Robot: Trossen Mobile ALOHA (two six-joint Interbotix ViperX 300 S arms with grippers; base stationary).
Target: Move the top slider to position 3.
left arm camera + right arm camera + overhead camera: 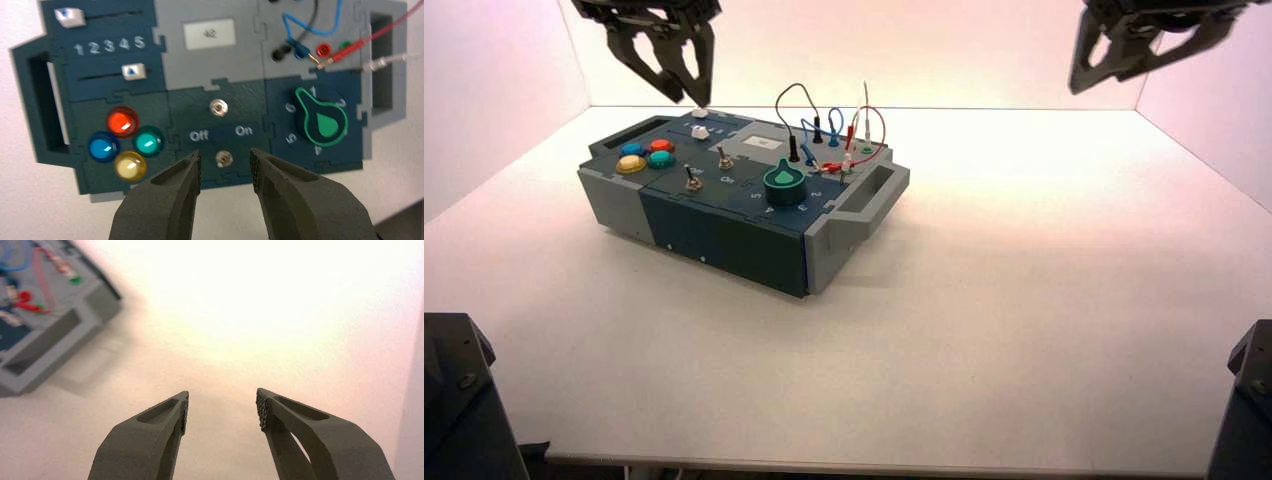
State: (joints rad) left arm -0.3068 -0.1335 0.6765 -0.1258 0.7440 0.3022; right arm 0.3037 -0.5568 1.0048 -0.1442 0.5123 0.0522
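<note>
– With the dark left gripper (226,156)?
– Hovering over the grey-and-navy box (724,225), spread wide, empty.
– And the small, blocky white top slider (70,17)?
– At the "1" end, far left.
– Dark right gripper (223,397)?
– Parked wide, right of the box.

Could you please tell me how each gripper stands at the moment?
Left gripper: open, holding nothing, above the box.
Right gripper: open, holding nothing, parked right of the box.
</note>
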